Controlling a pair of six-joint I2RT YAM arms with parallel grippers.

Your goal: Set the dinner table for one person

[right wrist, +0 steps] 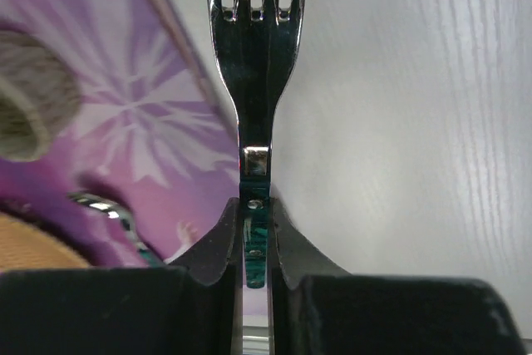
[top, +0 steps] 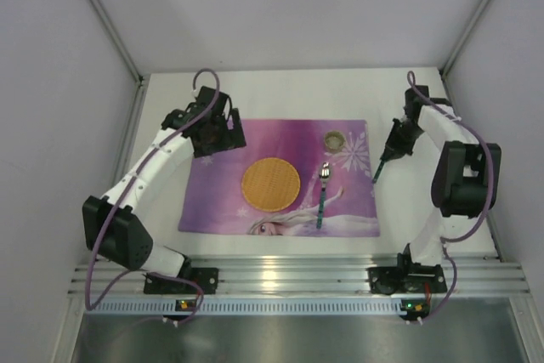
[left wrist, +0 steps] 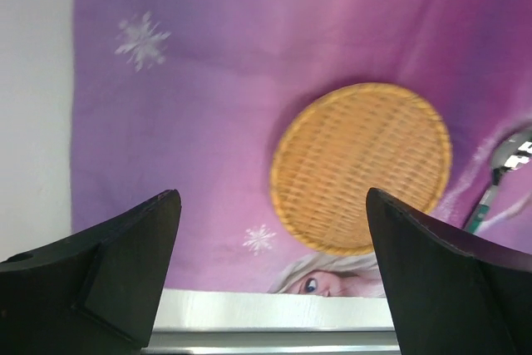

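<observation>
My right gripper (right wrist: 254, 214) is shut on the green handle of a silver fork (right wrist: 253, 81), whose tines point away from me. In the top view this gripper (top: 389, 152) holds the fork (top: 379, 171) just off the right edge of the purple placemat (top: 221, 193), over the white dinner table (top: 289, 95). A round woven plate (top: 270, 184) lies at the middle of the placemat, with a green-handled spoon (top: 324, 193) to its right. My left gripper (left wrist: 273, 197) is open and empty above the placemat's left part, at the back left corner (top: 210, 138).
A small round cup (top: 334, 139) stands on the placemat's back right part, close to the right gripper. A ribbed metal rail (top: 289, 276) runs along the near edge, by the arm bases. White walls close in the table on three sides.
</observation>
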